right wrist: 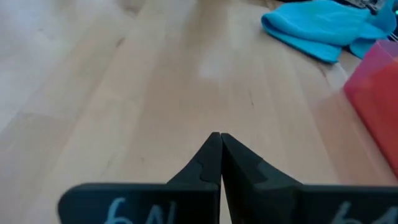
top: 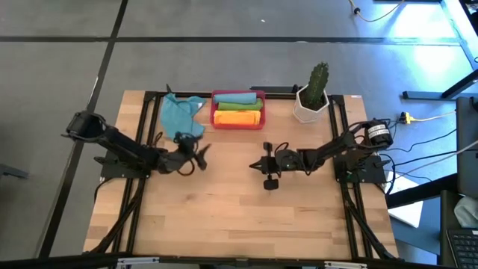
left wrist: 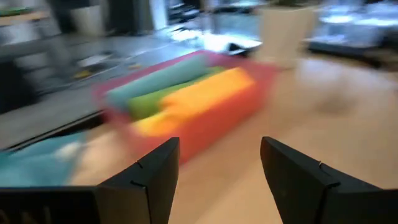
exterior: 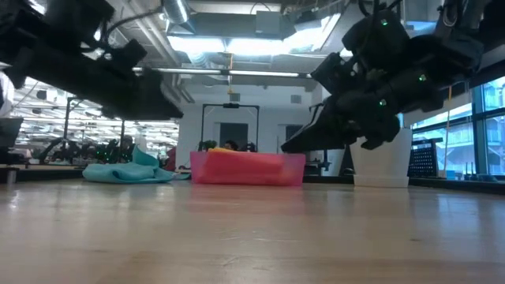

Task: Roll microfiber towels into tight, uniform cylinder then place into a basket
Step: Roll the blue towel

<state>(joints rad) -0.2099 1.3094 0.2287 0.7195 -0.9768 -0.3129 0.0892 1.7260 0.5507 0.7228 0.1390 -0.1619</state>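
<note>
Red basket [top: 237, 122] at bench [top: 224, 217] far edge holds teal, green, orange rolls; fourth partly hidden. Loose teal towel [top: 181, 114] beside it. Left hand [top: 199, 155] released, empty; right hand [top: 256, 164] clenched, empty.

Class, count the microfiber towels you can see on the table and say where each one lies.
4: rolled teal towel, green towel and orange towel in the red basket; loose teal towel left of it. Others may be hidden.

A red basket [top: 237, 119] is seen holding rolled towels: teal blue [top: 237, 98], green [top: 239, 107] and orange [top: 237, 117]. A loose teal blue towel [top: 181, 116] is spread on the light, wood-grained table [top: 224, 217]. A white pot [top: 308, 108] holds a green cactus [top: 318, 81].
</note>
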